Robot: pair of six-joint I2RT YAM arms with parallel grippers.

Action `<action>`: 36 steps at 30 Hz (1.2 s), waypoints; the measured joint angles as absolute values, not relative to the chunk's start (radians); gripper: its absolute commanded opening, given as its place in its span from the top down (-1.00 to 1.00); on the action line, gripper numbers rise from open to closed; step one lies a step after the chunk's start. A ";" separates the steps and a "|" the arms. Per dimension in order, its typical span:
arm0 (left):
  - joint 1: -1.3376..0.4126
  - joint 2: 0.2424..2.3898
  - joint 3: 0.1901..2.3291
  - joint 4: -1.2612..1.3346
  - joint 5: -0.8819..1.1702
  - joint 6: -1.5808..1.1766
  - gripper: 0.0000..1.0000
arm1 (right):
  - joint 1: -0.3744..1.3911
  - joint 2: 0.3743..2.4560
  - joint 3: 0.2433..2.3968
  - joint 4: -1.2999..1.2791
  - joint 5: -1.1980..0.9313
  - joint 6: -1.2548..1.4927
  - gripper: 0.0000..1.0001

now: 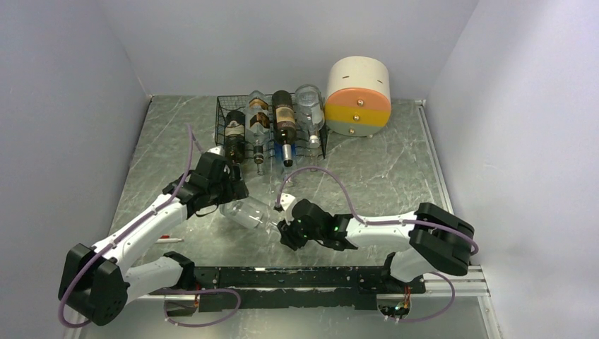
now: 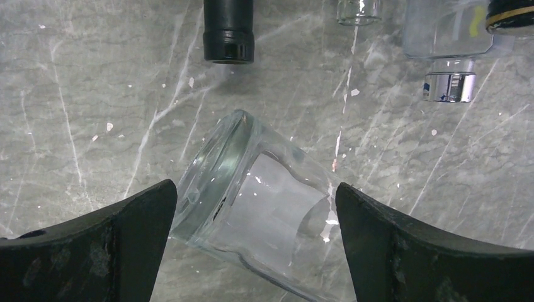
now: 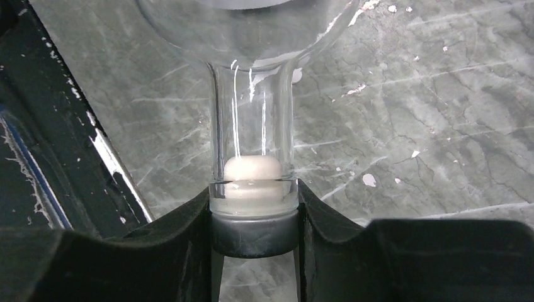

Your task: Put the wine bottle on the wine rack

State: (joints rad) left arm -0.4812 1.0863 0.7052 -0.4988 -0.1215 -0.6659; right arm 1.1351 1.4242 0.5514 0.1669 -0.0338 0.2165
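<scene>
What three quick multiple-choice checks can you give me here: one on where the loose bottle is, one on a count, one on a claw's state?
1. Where is the clear wine bottle?
A. Standing upright at the back wall.
B. On its side between the left claw and right claw, in front of the wine rack.
C. Slotted in among the others.

2. How many bottles lie in the wine rack?
A. Two.
B. Six.
C. Four.

3. What is the right claw doing?
A. Shut on the wine bottle's capped neck.
B. Open, clear of everything.
C. Gripping rack wire.

Answers:
1 B: the top view shows it on its side between both arms.
2 C: four lie side by side.
3 A: the right wrist view shows both fingers pressed on the cap.
</scene>
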 measured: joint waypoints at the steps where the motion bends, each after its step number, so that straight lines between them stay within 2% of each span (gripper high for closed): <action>1: -0.479 1.089 0.704 -0.495 -0.115 -0.665 -1.00 | 1.134 1.427 0.556 0.158 -0.033 0.216 0.34; 8: -0.474 1.091 0.688 -0.469 -0.094 -0.662 -0.97 | 1.133 1.441 0.582 0.110 -0.017 0.216 -0.05; 10: -0.474 1.091 0.678 -0.465 -0.080 -0.662 -0.97 | 1.128 1.450 0.605 0.098 -0.007 0.218 -0.10; 23: -0.473 1.089 0.657 -0.460 -0.062 -0.662 -0.96 | 1.126 1.629 0.781 0.071 -0.015 0.181 -0.11; 31: -0.473 1.066 0.650 -0.454 -0.058 -0.662 -0.96 | 1.126 1.678 0.812 0.048 -0.035 0.153 0.11; 33: -0.473 1.061 0.646 -0.450 -0.058 -0.661 -0.96 | 1.126 1.682 0.818 0.042 -0.033 0.145 0.33; 36: -0.466 1.056 0.643 -0.443 -0.065 -0.657 -0.95 | 1.127 1.692 0.826 0.040 -0.035 0.129 0.80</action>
